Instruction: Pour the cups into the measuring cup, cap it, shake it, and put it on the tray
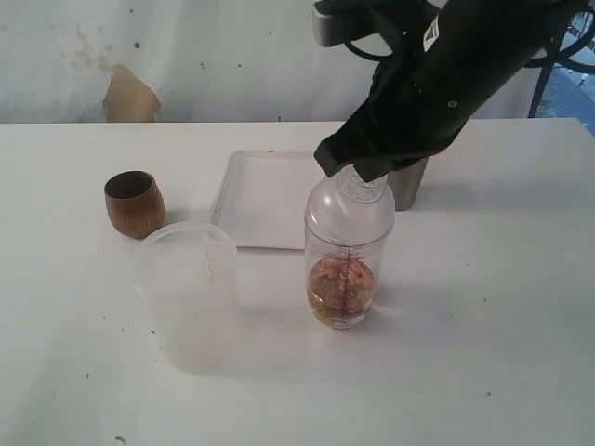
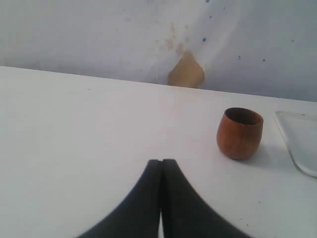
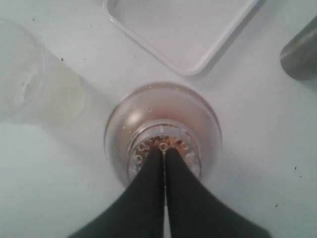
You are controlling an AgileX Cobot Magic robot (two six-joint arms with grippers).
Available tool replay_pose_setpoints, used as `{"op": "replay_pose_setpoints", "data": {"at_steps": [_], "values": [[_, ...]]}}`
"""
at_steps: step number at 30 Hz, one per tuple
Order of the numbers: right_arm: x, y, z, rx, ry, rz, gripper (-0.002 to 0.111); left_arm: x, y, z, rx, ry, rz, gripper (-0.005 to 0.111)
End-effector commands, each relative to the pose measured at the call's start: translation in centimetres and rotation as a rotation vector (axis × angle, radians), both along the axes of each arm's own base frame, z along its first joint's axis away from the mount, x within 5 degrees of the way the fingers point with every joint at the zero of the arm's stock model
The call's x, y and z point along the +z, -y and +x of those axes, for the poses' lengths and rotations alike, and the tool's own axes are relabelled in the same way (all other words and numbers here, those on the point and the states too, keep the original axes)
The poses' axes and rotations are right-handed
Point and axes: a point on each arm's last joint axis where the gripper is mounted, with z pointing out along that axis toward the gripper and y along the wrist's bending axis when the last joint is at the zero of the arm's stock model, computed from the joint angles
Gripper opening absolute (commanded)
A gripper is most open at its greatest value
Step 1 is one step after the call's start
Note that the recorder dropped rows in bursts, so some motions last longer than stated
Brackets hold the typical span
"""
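Observation:
The measuring cup (image 1: 342,279) stands upright mid-table with brownish contents at its bottom and a clear domed cap (image 1: 350,209) on top. My right gripper (image 3: 164,149) is shut, its tips together right over the cap's perforated top (image 3: 163,144), with nothing between them. In the exterior view the right gripper (image 1: 358,172) sits on the cap. The wooden cup (image 1: 134,203) stands upright at the left. My left gripper (image 2: 161,161) is shut and empty, short of the wooden cup (image 2: 239,133). The steel tumbler (image 1: 407,184) stands behind the right arm. The white tray (image 1: 265,200) lies behind the measuring cup.
A frosted plastic tub (image 1: 189,293) stands just left of the measuring cup, near the front. It also shows in the right wrist view as the frosted tub (image 3: 34,84). The tray's corner (image 2: 297,139) lies to the right of the wooden cup. A wall runs along the table's far edge.

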Motion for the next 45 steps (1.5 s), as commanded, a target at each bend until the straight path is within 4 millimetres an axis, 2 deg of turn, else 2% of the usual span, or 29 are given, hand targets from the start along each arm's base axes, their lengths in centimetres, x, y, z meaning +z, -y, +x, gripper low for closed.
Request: {"op": "replay_pose_setpoints", "data": {"at_steps": [1,8,16,21,32,38,45], "values": [[-0.4,0.0,-0.1,0.008,0.001,0.0,0.0,-0.1,0.0,0.0,0.0,0.008,-0.004,0.0],[-0.5,-0.2,0.2,0.005,0.018,0.02,0.0,-0.1,0.0,0.0,0.0,0.008,-0.004,0.0],[-3.1,-1.0,1.2,0.005,-0.07,-0.019,0.0,-0.1,0.0,0.0,0.0,0.008,-0.004,0.0],[-3.7,-1.2,1.3,0.005,-0.109,-0.025,0.0,-0.1,0.0,0.0,0.0,0.008,-0.004,0.0],[-1.3,-1.4,1.6,0.023,-0.008,0.021,0.0,-0.1,0.0,0.0,0.0,0.008,-0.004,0.0],[-1.1,-1.5,1.8,0.04,0.024,0.026,0.0,-0.1,0.0,0.0,0.0,0.008,-0.004,0.0],[0.5,-1.1,1.2,0.039,0.081,0.06,0.0,-0.1,0.0,0.0,0.0,0.008,-0.004,0.0]]}}
